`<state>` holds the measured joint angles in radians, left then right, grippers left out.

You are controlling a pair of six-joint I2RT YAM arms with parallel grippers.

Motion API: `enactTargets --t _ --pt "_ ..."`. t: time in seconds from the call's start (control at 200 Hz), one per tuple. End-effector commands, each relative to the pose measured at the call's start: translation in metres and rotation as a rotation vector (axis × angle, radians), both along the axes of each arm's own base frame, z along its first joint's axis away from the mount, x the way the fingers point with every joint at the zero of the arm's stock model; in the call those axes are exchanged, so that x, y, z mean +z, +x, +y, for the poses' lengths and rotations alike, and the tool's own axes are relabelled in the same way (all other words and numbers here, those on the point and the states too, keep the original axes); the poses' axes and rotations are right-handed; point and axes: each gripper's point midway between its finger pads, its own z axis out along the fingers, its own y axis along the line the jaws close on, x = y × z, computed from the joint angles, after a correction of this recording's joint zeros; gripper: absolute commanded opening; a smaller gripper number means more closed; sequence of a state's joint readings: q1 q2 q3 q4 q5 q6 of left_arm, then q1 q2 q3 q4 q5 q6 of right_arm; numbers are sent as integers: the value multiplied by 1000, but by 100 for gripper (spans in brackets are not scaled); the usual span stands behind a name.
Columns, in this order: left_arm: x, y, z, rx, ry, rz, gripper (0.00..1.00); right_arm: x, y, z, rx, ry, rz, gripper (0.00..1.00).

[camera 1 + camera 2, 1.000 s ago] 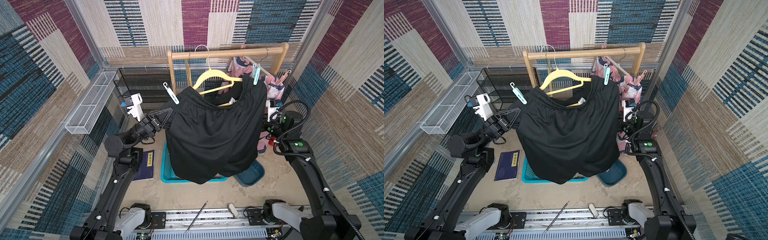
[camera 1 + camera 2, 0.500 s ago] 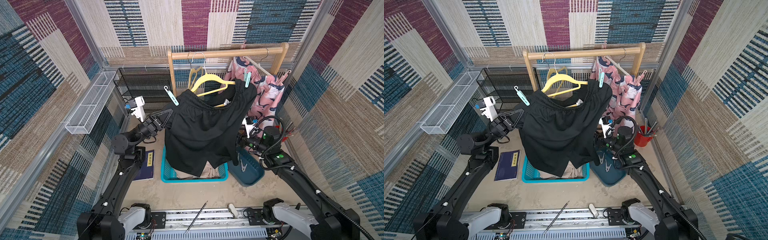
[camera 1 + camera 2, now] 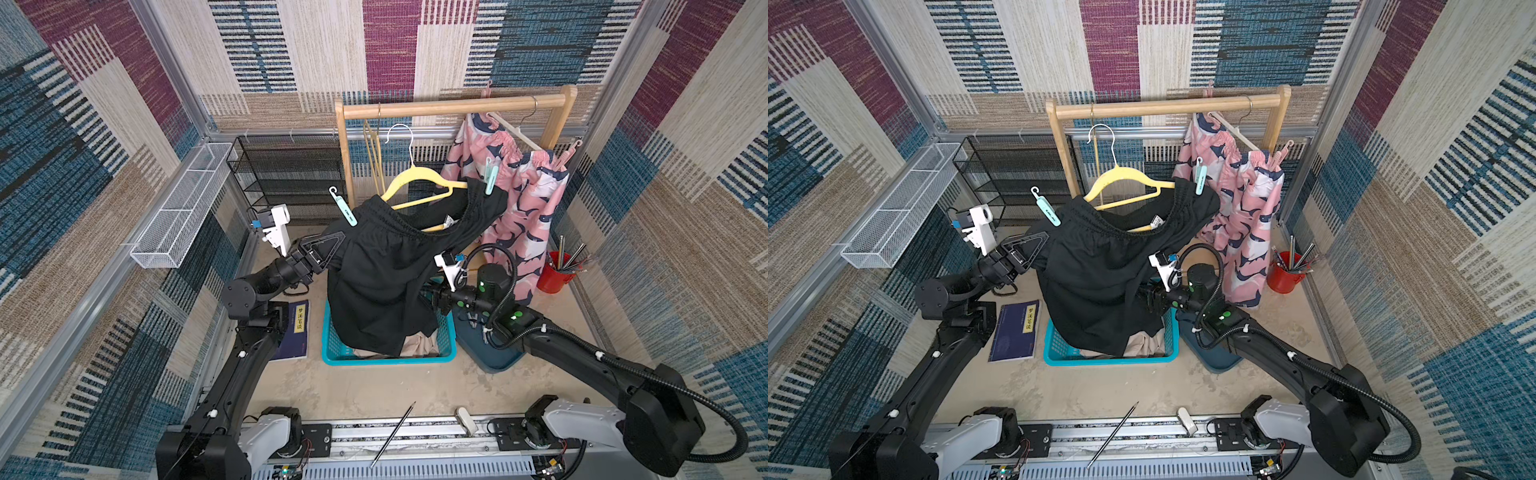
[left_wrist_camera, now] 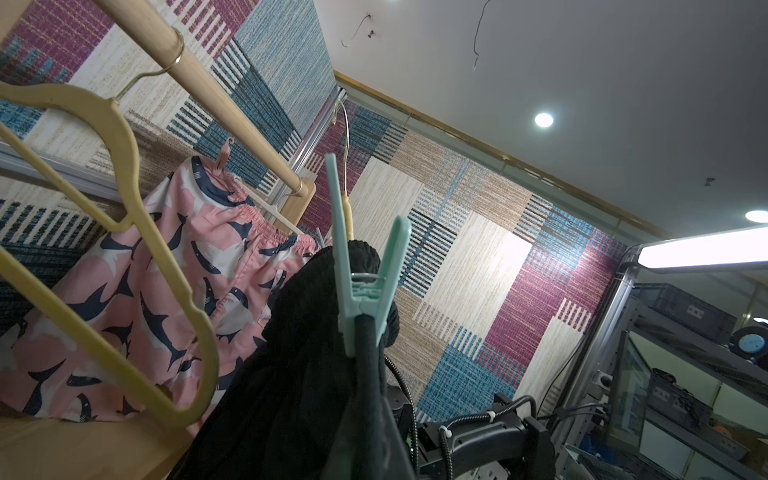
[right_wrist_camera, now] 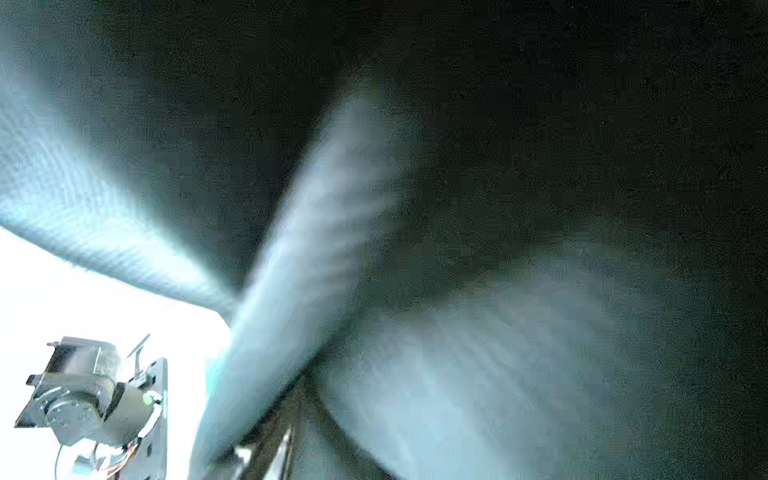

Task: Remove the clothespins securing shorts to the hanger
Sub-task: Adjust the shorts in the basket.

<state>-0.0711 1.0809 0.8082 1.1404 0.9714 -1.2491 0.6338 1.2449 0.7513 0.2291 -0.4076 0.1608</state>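
We're in a robotics lab w/ a mock laundry corner. Silver aluminium frame posts (image 3: 172,66) carry patchwork woven wall panels (image 3: 328,45). Two black robot arms (image 3: 249,361) sit on a metal base rail (image 3: 415,432). Pink shark-print fabric shorts (image 3: 515,199) hang on a light wooden garment rail (image 3: 449,107). Beyond: grey metal shelving w/ equipment boxes (image 4: 681,332).
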Motion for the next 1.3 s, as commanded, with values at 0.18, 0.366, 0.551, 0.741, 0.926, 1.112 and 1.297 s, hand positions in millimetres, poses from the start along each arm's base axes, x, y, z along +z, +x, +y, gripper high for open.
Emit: enactTargets --t 0.18,0.366,0.551,0.741,0.926,1.112,1.297 --pt "-33 -8 3 -5 40 -26 0 -39 -13 4 -34 -11 93 60" --pt "-56 -1 3 -44 50 8 0 -69 -25 -6 -53 -33 170 60" --pt "-72 6 3 -46 75 33 0 -89 -30 -29 -148 -59 219 64" --pt "-84 18 12 -19 79 77 0 -94 -37 -56 -246 -95 231 67" --pt "-84 21 19 -5 83 88 0 -98 -55 -73 -263 -102 310 67" --pt "-86 16 17 -29 105 91 0 -79 -62 -101 -271 -28 334 67" --pt "-85 12 15 -45 115 92 0 -21 -47 -120 -237 51 243 66"
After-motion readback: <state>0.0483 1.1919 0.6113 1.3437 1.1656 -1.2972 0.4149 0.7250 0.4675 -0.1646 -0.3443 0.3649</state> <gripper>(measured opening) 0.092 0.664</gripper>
